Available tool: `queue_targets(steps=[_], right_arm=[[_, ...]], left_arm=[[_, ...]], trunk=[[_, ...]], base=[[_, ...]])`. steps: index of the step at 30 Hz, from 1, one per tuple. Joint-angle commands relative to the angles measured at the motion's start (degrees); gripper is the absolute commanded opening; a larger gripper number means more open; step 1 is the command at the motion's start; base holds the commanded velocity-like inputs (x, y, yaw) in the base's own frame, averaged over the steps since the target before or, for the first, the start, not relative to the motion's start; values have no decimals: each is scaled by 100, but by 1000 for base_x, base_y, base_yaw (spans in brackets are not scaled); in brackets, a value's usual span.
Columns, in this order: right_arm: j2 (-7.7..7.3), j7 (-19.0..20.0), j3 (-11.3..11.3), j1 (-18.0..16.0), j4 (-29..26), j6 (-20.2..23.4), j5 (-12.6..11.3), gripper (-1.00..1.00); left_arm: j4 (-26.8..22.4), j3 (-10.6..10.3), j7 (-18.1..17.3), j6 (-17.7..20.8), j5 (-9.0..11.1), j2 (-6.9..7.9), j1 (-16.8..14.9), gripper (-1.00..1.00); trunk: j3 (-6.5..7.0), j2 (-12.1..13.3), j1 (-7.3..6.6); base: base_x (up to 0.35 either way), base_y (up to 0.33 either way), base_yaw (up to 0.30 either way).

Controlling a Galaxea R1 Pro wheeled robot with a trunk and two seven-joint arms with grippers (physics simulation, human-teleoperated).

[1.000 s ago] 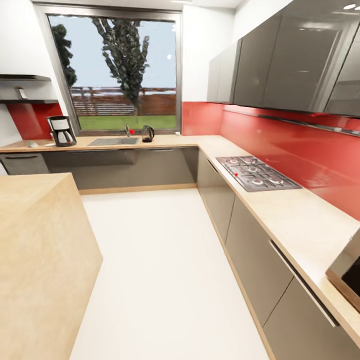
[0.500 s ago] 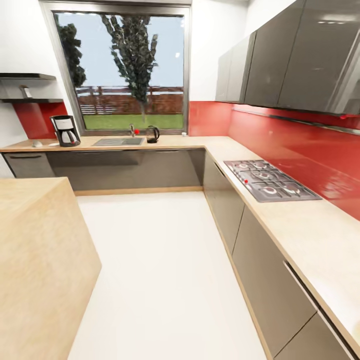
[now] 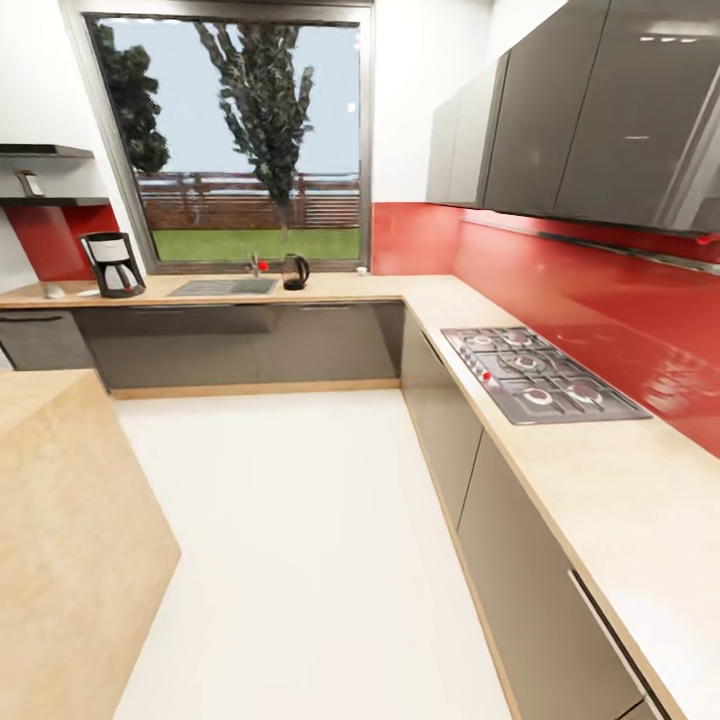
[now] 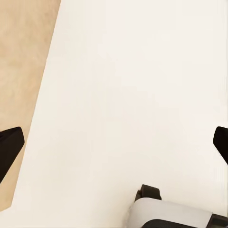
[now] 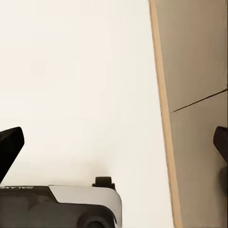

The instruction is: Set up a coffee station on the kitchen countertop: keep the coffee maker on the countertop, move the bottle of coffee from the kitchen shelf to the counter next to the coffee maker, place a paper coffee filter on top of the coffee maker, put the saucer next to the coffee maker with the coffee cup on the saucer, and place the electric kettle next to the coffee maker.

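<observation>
Coffee maker (image 3: pixel 112 263): stood on the far countertop (image 3: pixel 330 286), left of the sink (image 3: pixel 224 287); well apart from both my grippers
Electric kettle (image 3: pixel 294 271): right of the sink, under the window (image 3: pixel 235 140)
Shelf (image 3: pixel 45 201): above the coffee maker; a small item on it was too small to tell
Left gripper (image 4: pixel 114 142): my fingers were spread wide over white floor (image 4: pixel 128 85), holding nothing
Right gripper (image 5: pixel 114 142): spread wide, empty, beside grey cabinet fronts (image 5: pixel 194 95)
Between: open floor (image 3: pixel 300 520); an island (image 3: pixel 60 520) to the sink's near left; the hob (image 3: pixel 535 372) on the right counter
</observation>
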Motion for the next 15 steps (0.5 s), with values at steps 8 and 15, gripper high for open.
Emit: queue_targets(steps=[8, 15], right_arm=[[1, 19, 5, -4, 5, -17, 1, 100], [1, 25, 5, -4, 5, -17, 1, 100]], left_arm=[[4, 32, -4, -19, 2, 5, -5, 100], [4, 37, -3, -19, 2, 5, -5, 100]], trunk=[[-12, -11, 6], [-12, -11, 6]], base=[[334, 18, 0], [323, 165, 0]])
